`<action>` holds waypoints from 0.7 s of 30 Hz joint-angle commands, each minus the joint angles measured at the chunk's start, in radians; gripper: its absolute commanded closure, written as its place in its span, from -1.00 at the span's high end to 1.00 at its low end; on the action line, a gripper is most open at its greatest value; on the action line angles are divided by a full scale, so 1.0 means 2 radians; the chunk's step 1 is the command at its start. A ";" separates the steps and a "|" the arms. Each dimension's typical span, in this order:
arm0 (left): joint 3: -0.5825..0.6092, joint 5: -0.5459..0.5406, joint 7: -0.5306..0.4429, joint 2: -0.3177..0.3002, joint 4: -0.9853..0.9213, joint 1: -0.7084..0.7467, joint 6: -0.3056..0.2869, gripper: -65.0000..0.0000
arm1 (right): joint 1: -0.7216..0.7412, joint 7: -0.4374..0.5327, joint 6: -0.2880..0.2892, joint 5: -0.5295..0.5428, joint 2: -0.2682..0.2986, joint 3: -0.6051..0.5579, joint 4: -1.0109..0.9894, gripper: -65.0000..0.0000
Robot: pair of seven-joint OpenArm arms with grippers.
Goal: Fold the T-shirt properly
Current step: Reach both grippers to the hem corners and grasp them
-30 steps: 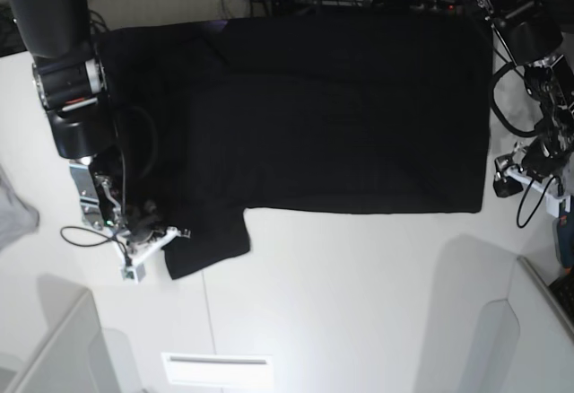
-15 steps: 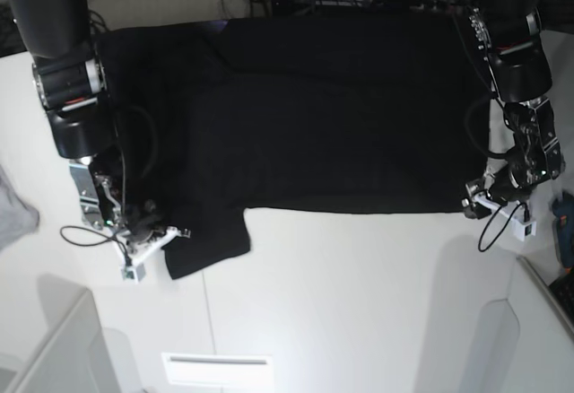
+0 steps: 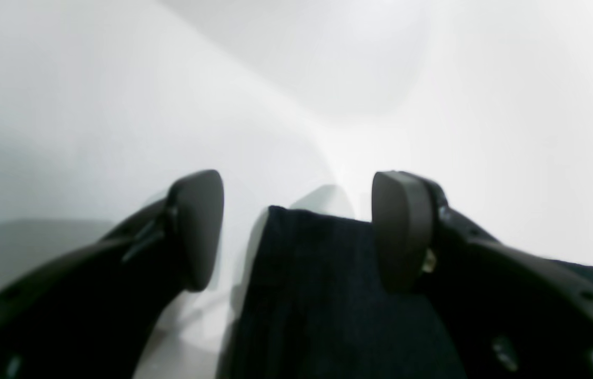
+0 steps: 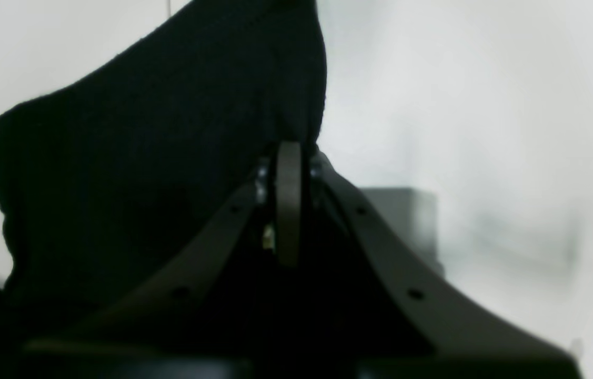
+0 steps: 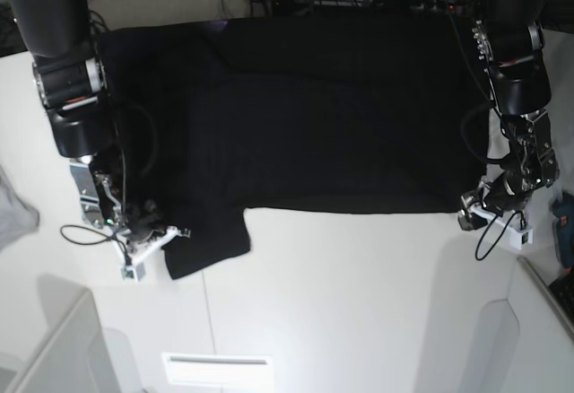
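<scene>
You have the black T-shirt [image 5: 332,124] spread flat across the white table [image 5: 341,303], plain side up where the base view shows it, with a sleeve jutting toward you beside your right gripper [image 4: 291,205]. That gripper is closed on the T-shirt's edge, fabric pinched between its fingertips. Your left gripper [image 3: 299,231] stands partly open at the opposite side, its two fingers on either side of a corner of the shirt, gripping nothing.
</scene>
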 commanded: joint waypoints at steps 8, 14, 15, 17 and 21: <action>0.000 0.003 0.019 -0.005 0.000 0.009 0.001 -0.24 | 0.009 -0.008 0.001 -0.001 0.004 0.003 0.004 -1.00; 0.000 0.003 0.018 -0.003 0.001 0.022 0.001 -1.00 | 0.009 -0.008 0.001 -0.001 0.004 0.003 0.004 -1.00; 0.000 0.003 0.018 -0.003 0.001 0.022 0.001 -1.00 | 0.009 -0.008 0.001 -0.001 0.004 0.003 0.004 -1.00; 0.000 0.003 0.019 -0.004 0.002 0.021 0.000 -1.00 | 0.008 0.007 0.001 -0.002 0.004 0.003 0.004 -1.00; -0.001 -0.002 0.022 -0.006 0.047 0.031 -0.016 -1.00 | 0.002 0.025 0.001 -0.002 0.005 0.003 0.006 -1.00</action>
